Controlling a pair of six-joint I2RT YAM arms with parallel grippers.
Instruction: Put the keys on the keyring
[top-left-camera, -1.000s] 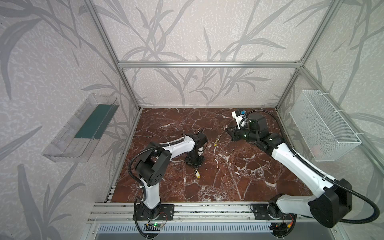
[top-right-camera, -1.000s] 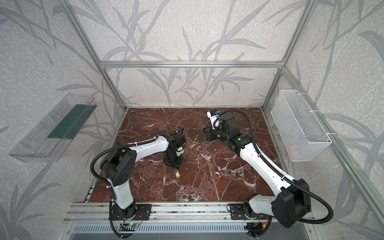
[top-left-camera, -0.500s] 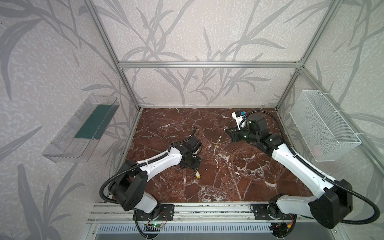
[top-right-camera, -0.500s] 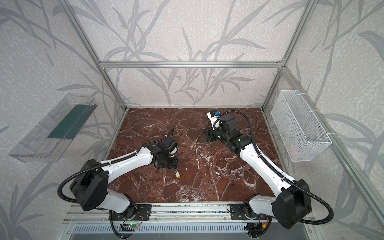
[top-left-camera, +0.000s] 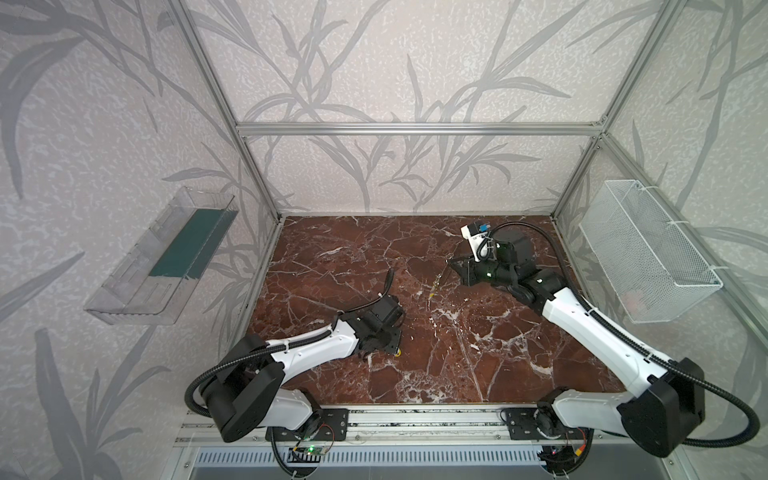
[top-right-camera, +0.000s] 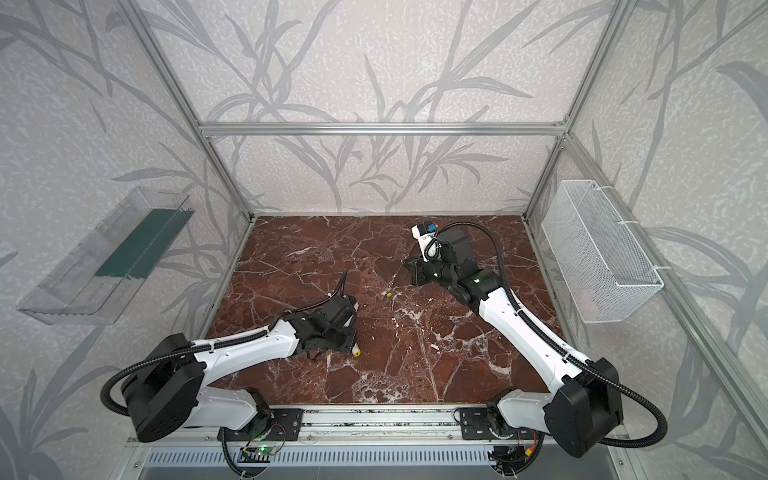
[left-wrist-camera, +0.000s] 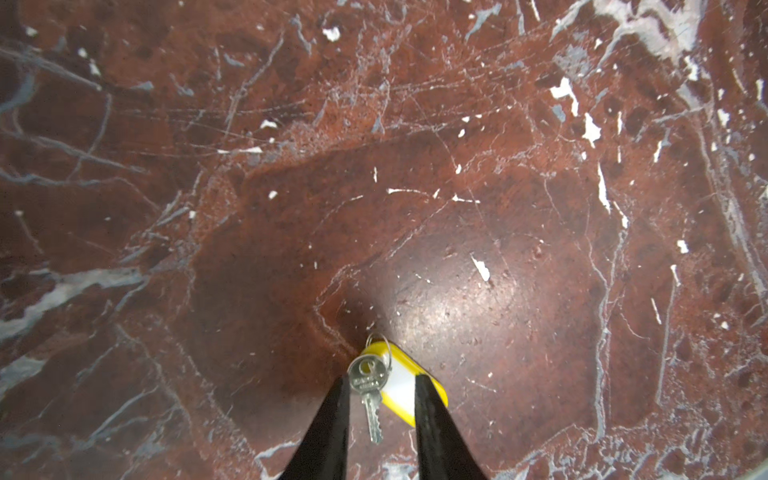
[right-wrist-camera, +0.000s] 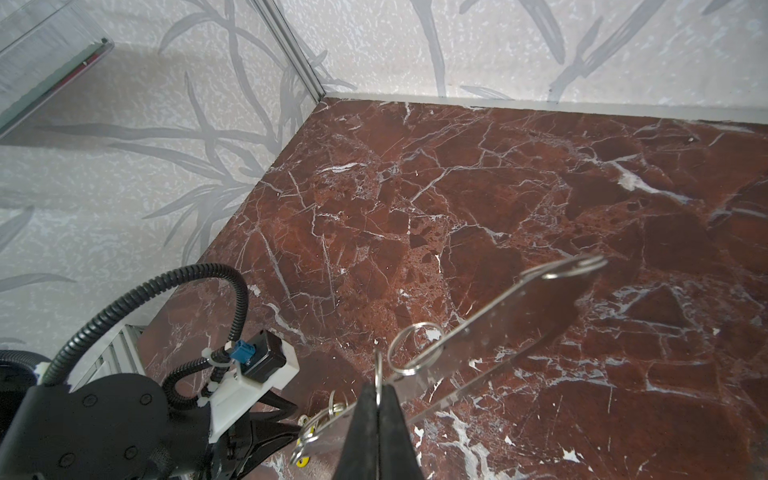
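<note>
Straddling key (left-wrist-camera: 365, 378) flat on bench (left-wrist-camera: 498, 166) with narrow-set left pincer (left-wrist-camera: 381, 379) (tag (left-wrist-camera: 401, 388) partly hidden by one finger (left-wrist-camera: 432, 424)), ready for pick. Clamping keyring (right-wrist-camera: 511, 316) in right pincer (right-wrist-camera: 378, 392), off bench, rings (right-wrist-camera: 415, 349) free for threading.

Red-brown marble tabletop (top-left-camera: 374, 257) veined white, yellow key tag (left-wrist-camera: 400, 390), silvery key (left-wrist-camera: 367, 380) and keyring plate (right-wrist-camera: 507, 324), grey leaf-patterned walls (top-left-camera: 395, 62)

The left arm (top-left-camera: 316, 353) is reaching low toward two o'clock, left gripper (left-wrist-camera: 380, 384) gaping slightly, while the right arm (top-left-camera: 582, 324) is stretching toward ten o'clock, right gripper (right-wrist-camera: 377, 390) pinching closed.
</note>
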